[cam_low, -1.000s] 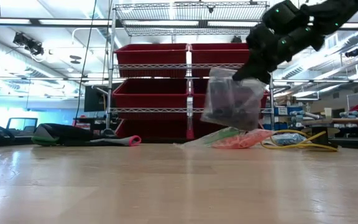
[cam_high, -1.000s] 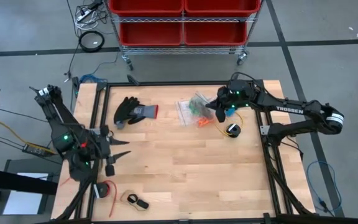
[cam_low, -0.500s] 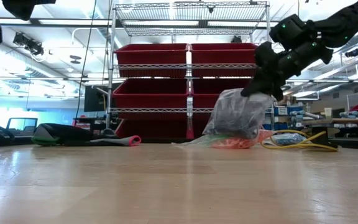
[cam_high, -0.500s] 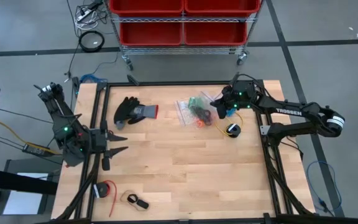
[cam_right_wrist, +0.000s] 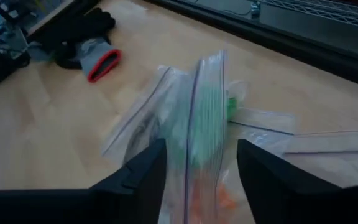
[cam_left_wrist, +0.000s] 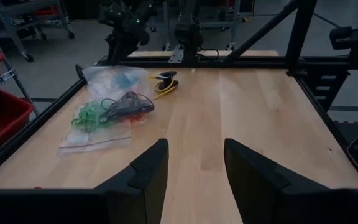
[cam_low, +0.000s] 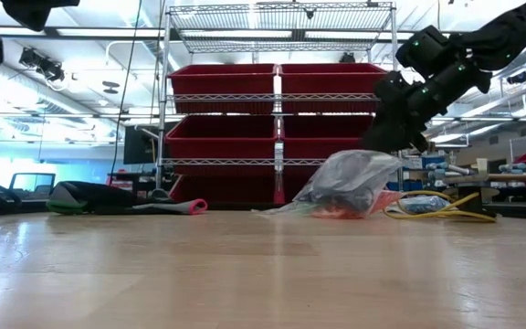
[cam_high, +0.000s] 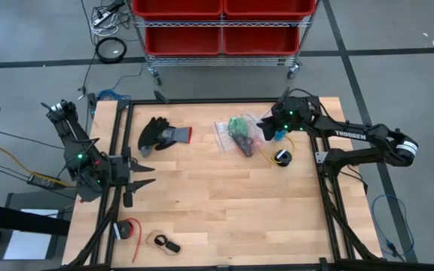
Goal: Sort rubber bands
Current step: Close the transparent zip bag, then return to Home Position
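Green, orange and black rubber bands (cam_high: 241,134) show through clear plastic bags (cam_high: 228,137) on a pale wood-grain tabletop (cam_high: 217,203); at upper left lies a black glove (cam_high: 160,135) with grey, red-edged cuff; red bins (cam_high: 221,22) fill the frame's top.

Right gripper (cam_high: 266,132) about half open at the far side; left gripper (cam_high: 143,176) parted, parked.

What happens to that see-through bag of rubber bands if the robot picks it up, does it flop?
Probably yes. The clear bag looks thin and crumpled, slumping on the table, so it would likely sag from the right gripper. It seems light, and the rubber bands inside would probably slide around.
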You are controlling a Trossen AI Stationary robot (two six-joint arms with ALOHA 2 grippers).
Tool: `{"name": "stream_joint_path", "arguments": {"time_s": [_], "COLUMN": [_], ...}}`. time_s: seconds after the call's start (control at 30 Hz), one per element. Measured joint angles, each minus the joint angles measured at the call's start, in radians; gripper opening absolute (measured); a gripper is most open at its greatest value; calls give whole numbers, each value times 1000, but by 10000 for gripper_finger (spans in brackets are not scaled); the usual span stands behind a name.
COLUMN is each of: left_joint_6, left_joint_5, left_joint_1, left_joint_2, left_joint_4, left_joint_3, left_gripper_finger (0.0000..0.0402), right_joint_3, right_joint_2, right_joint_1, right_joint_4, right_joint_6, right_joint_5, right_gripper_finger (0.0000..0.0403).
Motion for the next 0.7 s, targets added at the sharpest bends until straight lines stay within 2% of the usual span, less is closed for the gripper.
{"name": "stream_joint_path", "arguments": {"time_s": [0.13,0.27,0.5,0.7], "left_joint_6": [1,5,74,134], "left_joint_5": [0,0,-36,-80], "left_joint_1": [0,0,0,0], "left_joint_2": [0,-8,-85,-219], "left_joint_4": [-2,-21,-26,-7], "left_joint_3": [0,0,0,-41], "left_gripper_finger": [163,163,163,163], "right_joint_3": [0,0,0,0], "right_joint_2": [-35,-123,-406,-657], "right_joint_1": [14,55,175,313], "right_joint_4": [33,87,137,59], "right_joint_6": [37,55,48,36], "right_joint_5": [-15,-23,-7,72], "right_gripper_finger": [196,203,205,197]}}
